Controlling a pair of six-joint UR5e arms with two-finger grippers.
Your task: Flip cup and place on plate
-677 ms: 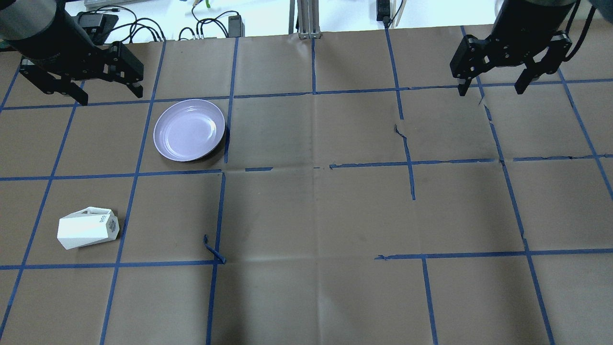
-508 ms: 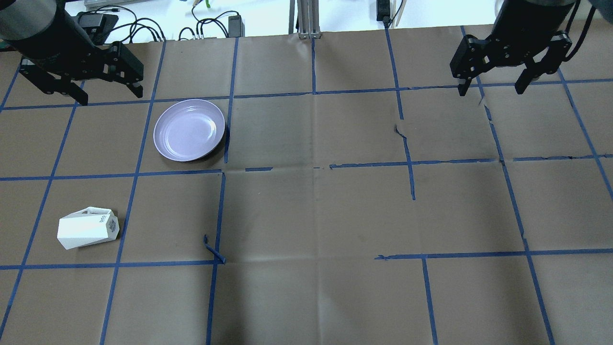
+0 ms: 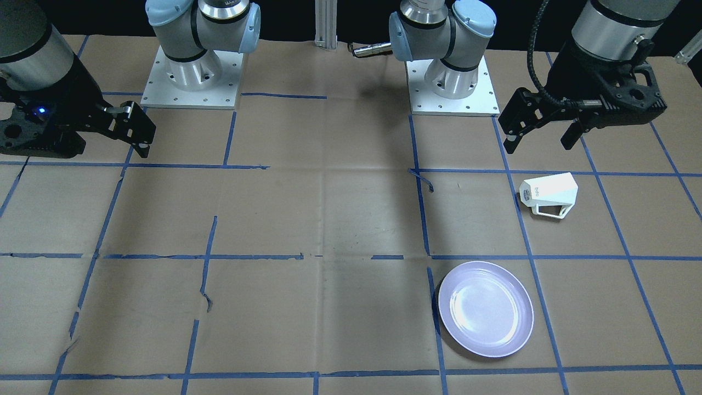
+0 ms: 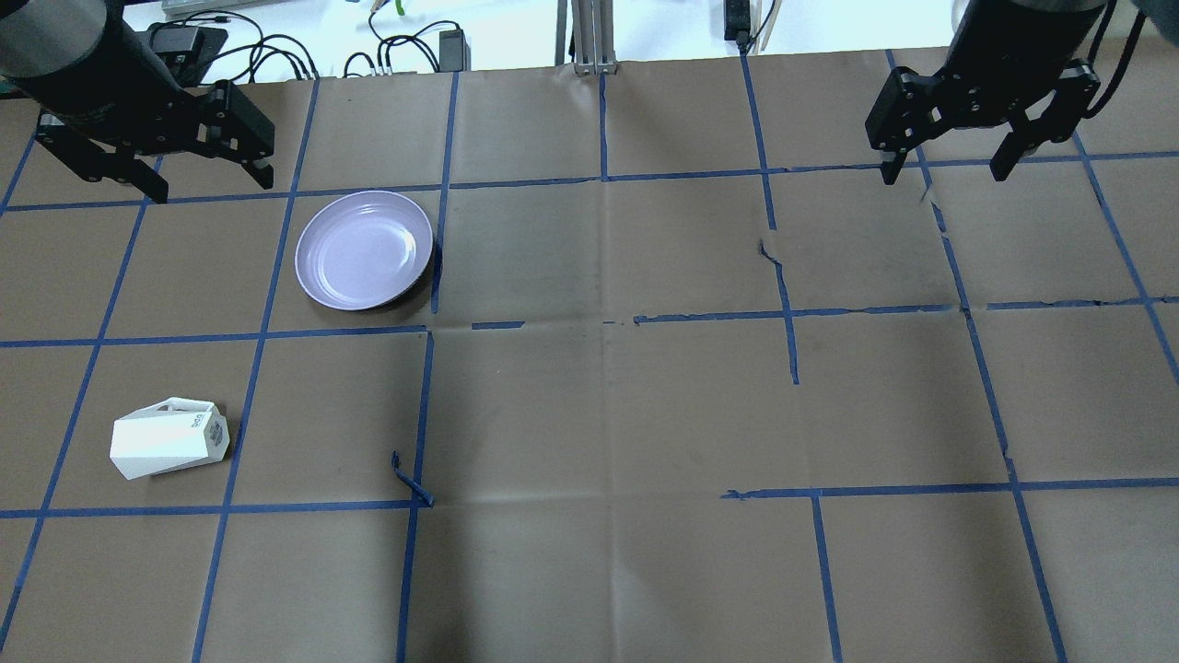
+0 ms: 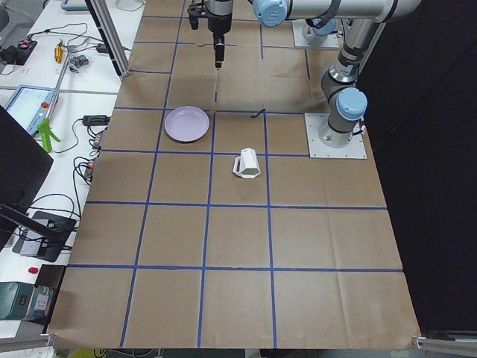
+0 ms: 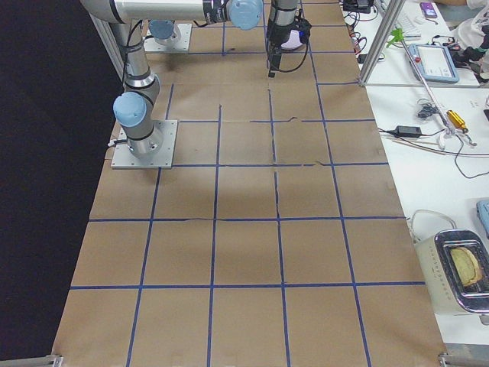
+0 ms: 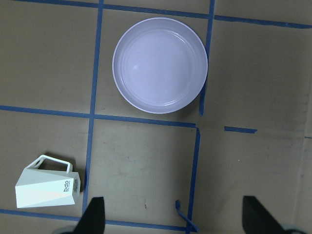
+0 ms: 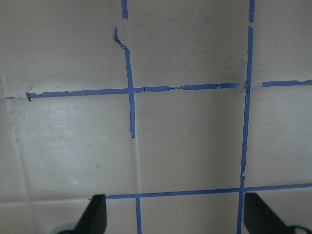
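The white faceted cup [image 4: 170, 448] lies on its side at the near left of the table, handle toward the far edge. It also shows in the front view [image 3: 550, 193], the left view [image 5: 247, 163] and the left wrist view [image 7: 46, 187]. The lavender plate [image 4: 364, 250] sits empty beyond it and to its right; it also shows in the front view [image 3: 486, 308] and the left wrist view [image 7: 160, 65]. My left gripper [image 4: 212, 184] is open and empty, high over the far left, apart from both. My right gripper [image 4: 946, 175] is open and empty over the far right.
Brown paper with a blue tape grid covers the table [image 4: 608, 414]. Cables and adapters [image 4: 405, 51] lie past the far edge. The arm bases [image 3: 189, 71] stand on the robot's side. A bench with tools [image 6: 435, 115] runs along the far side.
My left gripper has not moved. The cup, the plate and the right gripper have not moved.
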